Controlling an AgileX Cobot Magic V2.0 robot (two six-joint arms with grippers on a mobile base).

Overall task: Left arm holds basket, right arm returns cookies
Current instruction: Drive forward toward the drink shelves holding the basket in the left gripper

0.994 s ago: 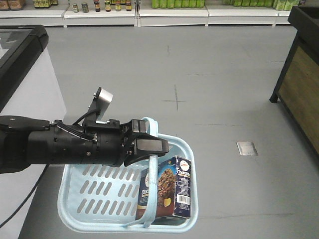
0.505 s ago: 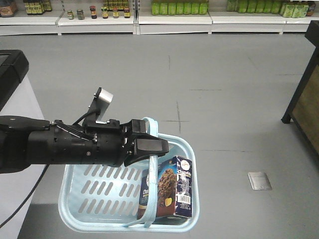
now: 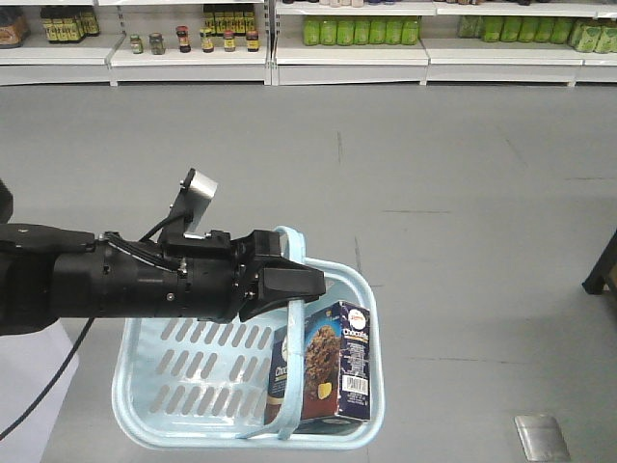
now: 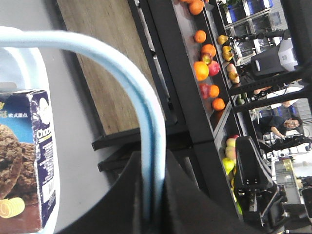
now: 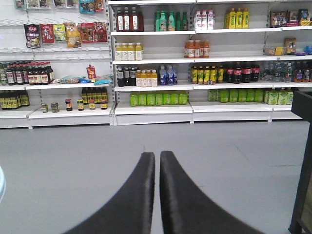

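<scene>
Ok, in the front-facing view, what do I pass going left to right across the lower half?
The left arm → its gripper, shut on the basket handle → cookies box → metal floor plate → dark stand at the right edge.

A smooth grey floor runs to white shelving along the far wall, stocked with bottles, jars and hanging packets. A metal floor plate lies flush. The left wrist view shows a black, wood-panelled fruit stand carrying oranges.
</scene>
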